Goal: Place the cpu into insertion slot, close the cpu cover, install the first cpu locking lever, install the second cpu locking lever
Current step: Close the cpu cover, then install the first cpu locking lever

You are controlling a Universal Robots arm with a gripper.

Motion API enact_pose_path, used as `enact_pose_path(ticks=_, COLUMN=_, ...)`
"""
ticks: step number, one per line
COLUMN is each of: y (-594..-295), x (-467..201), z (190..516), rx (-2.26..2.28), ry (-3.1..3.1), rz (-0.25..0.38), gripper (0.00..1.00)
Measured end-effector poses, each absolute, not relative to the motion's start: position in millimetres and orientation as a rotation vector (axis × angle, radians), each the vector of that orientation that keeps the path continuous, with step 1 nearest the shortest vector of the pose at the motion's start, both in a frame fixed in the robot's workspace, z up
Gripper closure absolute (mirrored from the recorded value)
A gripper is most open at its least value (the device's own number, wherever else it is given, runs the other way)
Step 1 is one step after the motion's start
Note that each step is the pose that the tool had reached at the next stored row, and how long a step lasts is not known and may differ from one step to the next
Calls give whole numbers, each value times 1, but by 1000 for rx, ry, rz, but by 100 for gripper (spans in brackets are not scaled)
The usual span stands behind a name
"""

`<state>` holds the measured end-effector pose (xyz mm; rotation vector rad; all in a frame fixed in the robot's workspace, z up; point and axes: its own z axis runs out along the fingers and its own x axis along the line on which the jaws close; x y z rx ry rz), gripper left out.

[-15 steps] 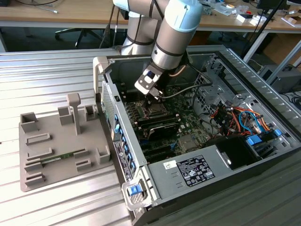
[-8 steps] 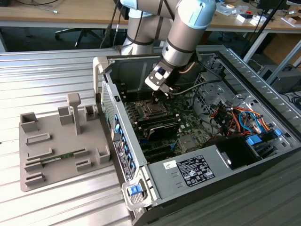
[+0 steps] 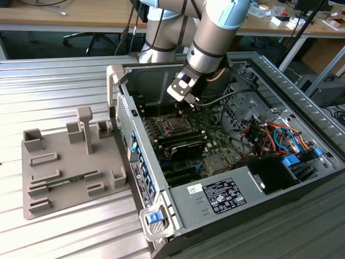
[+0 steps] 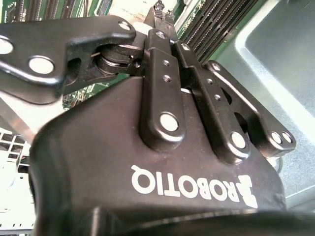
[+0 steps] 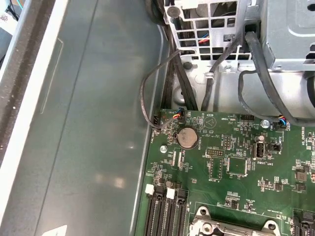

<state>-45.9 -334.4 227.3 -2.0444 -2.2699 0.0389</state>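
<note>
My tool (image 3: 180, 109) hangs narrow, pinched together, just above the square black silver-rimmed insertion slot (image 3: 173, 125) in the green circuit board (image 5: 236, 162). Whether the cpu is seated I cannot tell; I judge 2 levers remain.

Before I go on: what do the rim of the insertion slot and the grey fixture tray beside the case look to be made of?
The rim of the insertion slot seems to be bare metal: it is silver and glints against the green board. The fixture tray is likely plastic. It is matte and uniformly grey, with blocky posts and pockets; whether it is moulded or printed I cannot tell.
</note>
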Motion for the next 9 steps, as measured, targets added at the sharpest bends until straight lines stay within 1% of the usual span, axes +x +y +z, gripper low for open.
enact_pose_path(ticks=9, y=-335, x=-46, z=227, rx=-2044, ry=-2270, rz=39, gripper=90)
